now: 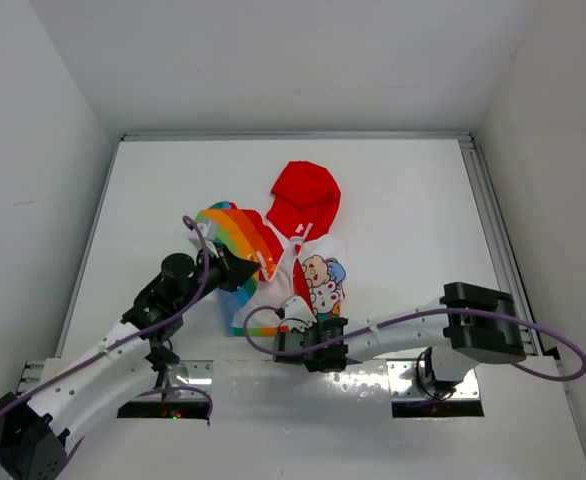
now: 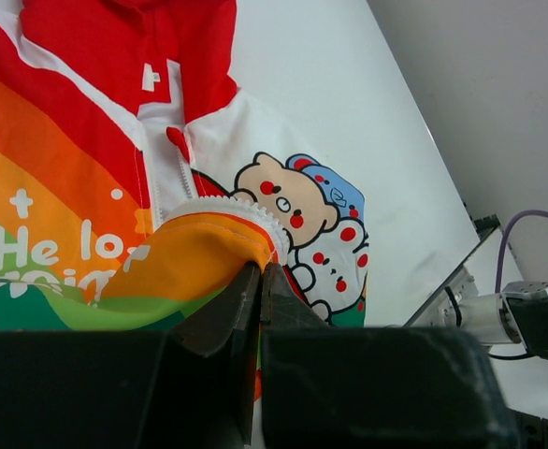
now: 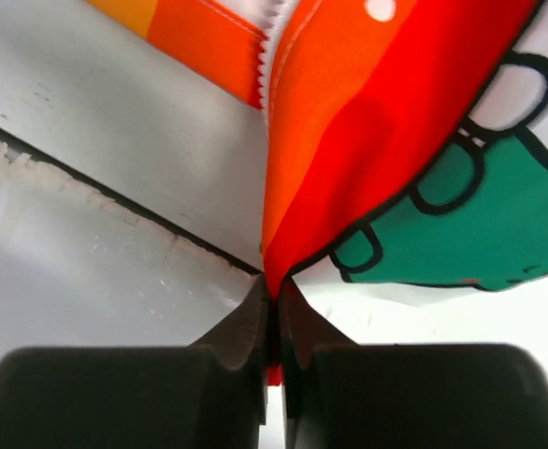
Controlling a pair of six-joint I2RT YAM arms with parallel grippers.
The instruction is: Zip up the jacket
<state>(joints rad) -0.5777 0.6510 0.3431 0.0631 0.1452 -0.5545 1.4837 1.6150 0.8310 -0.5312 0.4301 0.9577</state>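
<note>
The jacket [image 1: 293,250] lies mid-table, red hood far, rainbow panel on the left, white cartoon-print front on the right. My left gripper [image 1: 241,268] is shut on the jacket's left front edge; in the left wrist view [image 2: 260,271] its fingers pinch the orange fabric fold beside the white zipper teeth [image 2: 246,213]. My right gripper [image 1: 291,335] is shut on the jacket's bottom hem; in the right wrist view [image 3: 274,292] the red-orange fabric [image 3: 367,122] is pinched between the fingertips. The zipper is open over the lower part, and the slider is not clear.
White table [image 1: 413,220] with a metal rail [image 1: 488,220] along the right side and walls close on left, far and right. The near table edge and mounting plate [image 1: 303,385] lie just under the right gripper.
</note>
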